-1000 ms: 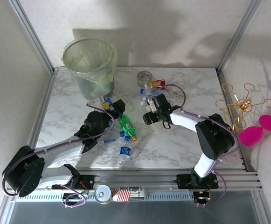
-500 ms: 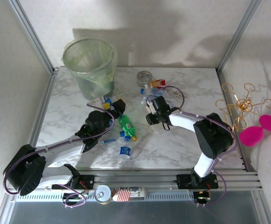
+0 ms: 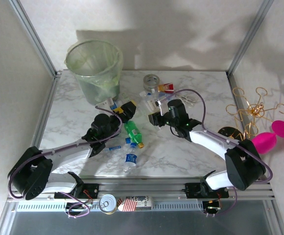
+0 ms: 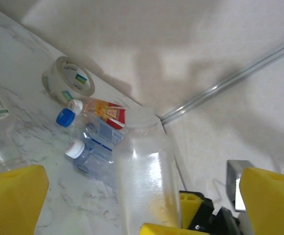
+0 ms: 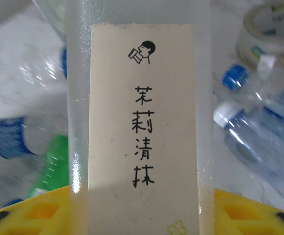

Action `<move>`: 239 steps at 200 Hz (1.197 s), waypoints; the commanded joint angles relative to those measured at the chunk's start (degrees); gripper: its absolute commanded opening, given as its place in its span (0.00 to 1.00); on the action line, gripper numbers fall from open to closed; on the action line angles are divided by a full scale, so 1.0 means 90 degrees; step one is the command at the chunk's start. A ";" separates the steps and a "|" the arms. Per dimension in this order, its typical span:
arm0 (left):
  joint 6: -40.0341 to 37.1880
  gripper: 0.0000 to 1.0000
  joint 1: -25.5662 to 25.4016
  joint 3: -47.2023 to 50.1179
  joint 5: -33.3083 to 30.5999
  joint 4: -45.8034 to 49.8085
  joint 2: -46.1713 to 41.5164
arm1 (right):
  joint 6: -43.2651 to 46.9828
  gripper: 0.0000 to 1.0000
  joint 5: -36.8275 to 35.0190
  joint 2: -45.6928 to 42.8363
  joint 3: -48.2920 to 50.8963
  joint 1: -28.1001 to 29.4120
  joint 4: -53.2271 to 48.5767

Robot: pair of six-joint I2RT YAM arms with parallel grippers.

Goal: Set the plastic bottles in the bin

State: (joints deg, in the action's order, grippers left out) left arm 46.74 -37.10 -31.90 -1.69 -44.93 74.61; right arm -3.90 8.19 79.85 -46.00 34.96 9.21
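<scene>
Clear bottle (image 5: 139, 122) now pinched and lifted by the right gripper (image 5: 139, 218), ready for the bin (image 3: 94, 66); left gripper (image 3: 126, 110) jaws spread wide.

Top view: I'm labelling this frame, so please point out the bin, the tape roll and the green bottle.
bin (image 3: 103, 81): top view, on its front wall.
tape roll (image 3: 146, 83): top view, on the left side of its ring.
green bottle (image 3: 131, 131): top view, on the middle of its body.

This is a robotics lab test cell: white panels (image 3: 181, 34) behind the bin (image 3: 94, 68) and an aluminium frame post (image 3: 34, 36) just beside it box in a marble-patterned table (image 3: 181, 152). Two robot arms (image 3: 66, 154) are bolted to a metal rail (image 3: 147, 188) along the edge farthest from the bin.
</scene>
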 commanded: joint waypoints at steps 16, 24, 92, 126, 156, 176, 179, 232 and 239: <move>0.0326 0.99 -0.0212 -0.0384 0.0571 -0.0589 0.0326 | -0.0461 0.47 0.0588 -0.0276 0.0211 0.0287 0.1251; 0.0341 1.00 -0.0247 -0.0439 0.0598 -0.0603 0.0377 | -0.0473 0.47 0.0637 -0.0268 0.0192 0.0362 0.1300; 0.0471 0.95 -0.0321 -0.0529 0.0512 -0.0682 0.0669 | -0.0431 0.47 0.0615 -0.0236 0.0121 0.0858 0.1486; 0.0655 0.87 -0.0331 -0.0499 0.0548 -0.0872 0.0794 | -0.0372 0.47 0.0705 -0.0237 0.0072 0.0881 0.1418; 0.0686 0.68 -0.0331 -0.0480 0.0579 -0.1031 0.0868 | -0.0339 0.47 0.0702 -0.0238 0.0063 0.0892 0.1351; 0.0656 0.58 -0.0331 -0.0500 0.0594 -0.1025 0.0865 | -0.0318 0.47 0.0693 -0.0258 0.0072 0.0915 0.1312; 0.0654 0.58 -0.0331 -0.0499 0.0597 -0.1024 0.0870 | -0.0318 0.47 0.0681 -0.0259 0.0072 0.0912 0.1311; 0.0665 0.48 -0.0297 -0.0489 0.0311 -0.0824 0.0721 | -0.0393 0.70 0.0685 -0.0383 0.0188 0.0920 0.1401; 0.0685 0.47 -0.0269 -0.0512 0.0206 -0.0706 0.0661 | -0.0395 0.73 0.0673 -0.0412 0.0207 0.0920 0.1389</move>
State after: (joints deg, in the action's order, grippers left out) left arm 51.99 -39.66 -35.16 2.72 -50.96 82.28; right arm -7.18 13.23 78.22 -44.82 42.41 19.51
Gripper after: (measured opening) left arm 0.608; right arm 0.689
